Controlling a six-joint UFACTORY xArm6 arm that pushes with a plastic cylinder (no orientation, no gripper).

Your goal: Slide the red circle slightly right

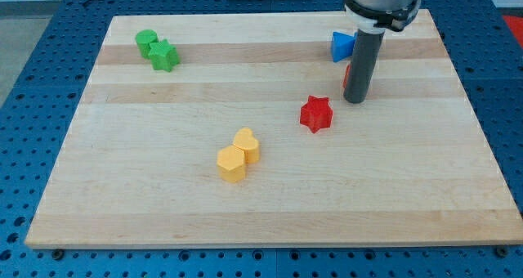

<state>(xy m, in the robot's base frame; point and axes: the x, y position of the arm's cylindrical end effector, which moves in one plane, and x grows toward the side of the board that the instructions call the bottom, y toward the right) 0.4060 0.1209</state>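
My tip [355,100] rests on the wooden board [163,204] at the view's upper right. The red circle [347,74] is almost wholly hidden behind the rod; only a thin red sliver shows at the rod's left edge, just above the tip. Whether the tip touches it cannot be told. A blue triangle [341,46] lies just above and left of the rod. A red star [315,114] lies a little below and left of the tip, apart from it.
Two yellow blocks touch near the board's middle: a heart [247,145] and a hexagon [231,163]. A green circle [146,41] and a green star [163,56] touch at the upper left. Blue perforated table surrounds the board.
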